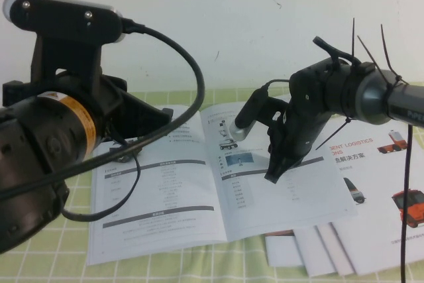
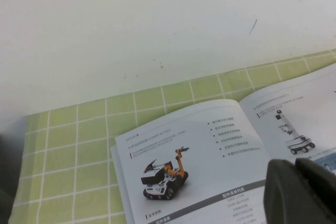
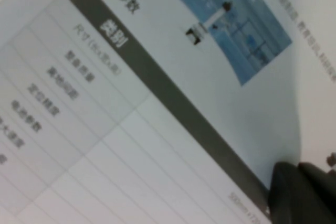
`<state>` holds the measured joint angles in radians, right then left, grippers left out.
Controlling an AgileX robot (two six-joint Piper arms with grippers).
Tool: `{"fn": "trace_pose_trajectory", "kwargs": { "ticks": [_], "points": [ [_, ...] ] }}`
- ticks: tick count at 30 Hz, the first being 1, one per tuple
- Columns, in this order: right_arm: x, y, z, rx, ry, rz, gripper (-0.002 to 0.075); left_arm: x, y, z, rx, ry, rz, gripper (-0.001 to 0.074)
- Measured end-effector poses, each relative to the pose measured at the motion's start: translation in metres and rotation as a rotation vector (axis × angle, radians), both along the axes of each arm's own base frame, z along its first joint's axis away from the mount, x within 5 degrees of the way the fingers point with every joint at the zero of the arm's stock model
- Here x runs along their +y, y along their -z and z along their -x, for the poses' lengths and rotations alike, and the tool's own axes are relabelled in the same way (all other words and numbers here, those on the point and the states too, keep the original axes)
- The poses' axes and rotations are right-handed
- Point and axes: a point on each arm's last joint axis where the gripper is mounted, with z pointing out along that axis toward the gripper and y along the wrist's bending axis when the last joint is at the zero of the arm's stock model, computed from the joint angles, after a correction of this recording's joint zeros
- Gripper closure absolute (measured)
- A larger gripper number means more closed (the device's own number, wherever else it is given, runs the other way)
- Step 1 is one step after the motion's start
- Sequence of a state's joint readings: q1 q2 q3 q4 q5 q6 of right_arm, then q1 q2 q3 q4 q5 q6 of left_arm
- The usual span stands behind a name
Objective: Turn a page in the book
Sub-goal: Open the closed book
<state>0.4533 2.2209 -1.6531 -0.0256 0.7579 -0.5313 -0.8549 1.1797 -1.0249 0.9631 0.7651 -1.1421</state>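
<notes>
The book (image 1: pixel 165 197) lies open and flat on the green checked cloth, also seen in the left wrist view (image 2: pixel 210 145). Its right-hand page (image 1: pixel 298 197) carries a small rover photo, a blue thumbnail and a grey-barred table (image 3: pixel 157 87). My right gripper (image 1: pixel 272 175) is shut and points down at this page beside the grey bar, with its tips (image 3: pixel 302 195) at or just above the paper. Nothing is held between them. My left gripper (image 2: pixel 300 192) is shut and empty, raised over the book's left half.
Loose white sheets (image 1: pixel 384 190) printed with orange vehicles lie fanned out right of the book, partly under it. The green checked cloth (image 1: pixel 40 256) covers the table up to a white wall behind. A black cable (image 1: pixel 192 77) loops off the left arm.
</notes>
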Motion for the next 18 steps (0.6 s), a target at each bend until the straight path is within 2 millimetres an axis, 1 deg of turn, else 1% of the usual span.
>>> {"fn": "trace_pose_trajectory", "kwargs": {
  "ticks": [5,10,18],
  "points": [
    [-0.003,0.002,0.003,0.022,0.019,0.005,0.0727,0.000,0.000,0.000,0.003,-0.002,-0.004,0.0738],
    [-0.007,0.001,0.014,0.048,0.041,-0.020,0.0727,0.002,0.001,0.000,0.008,-0.015,-0.019,0.0738],
    [-0.018,-0.001,0.045,0.094,0.074,-0.049,0.0727,0.002,0.001,0.000,0.011,-0.015,-0.027,0.0738]
  ]
}}
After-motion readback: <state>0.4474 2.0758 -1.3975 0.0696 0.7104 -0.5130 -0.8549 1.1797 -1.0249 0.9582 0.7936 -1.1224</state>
